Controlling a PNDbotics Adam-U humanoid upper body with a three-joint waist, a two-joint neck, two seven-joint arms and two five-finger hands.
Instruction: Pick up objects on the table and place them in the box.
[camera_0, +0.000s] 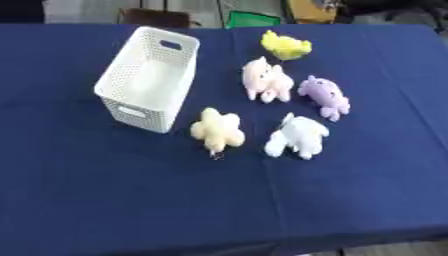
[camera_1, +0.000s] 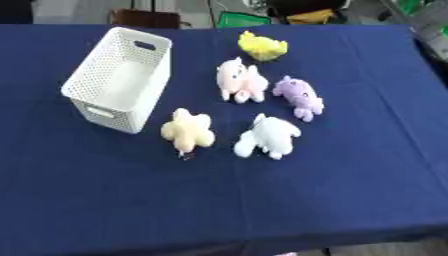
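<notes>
White box (camera_0: 149, 77) — lengthwise (away from camera)

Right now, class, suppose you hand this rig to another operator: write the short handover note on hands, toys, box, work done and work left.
Hands: neither the left nor the right shows in either view.
Box: white perforated basket on the blue table, left of the toys; nothing visible inside.
Toys, all on the cloth: bright yellow plush farthest, pink plush, purple plush, white plush, pale yellow plush nearest the basket.
Done: nothing placed yet.
Left: all five toys.
</notes>
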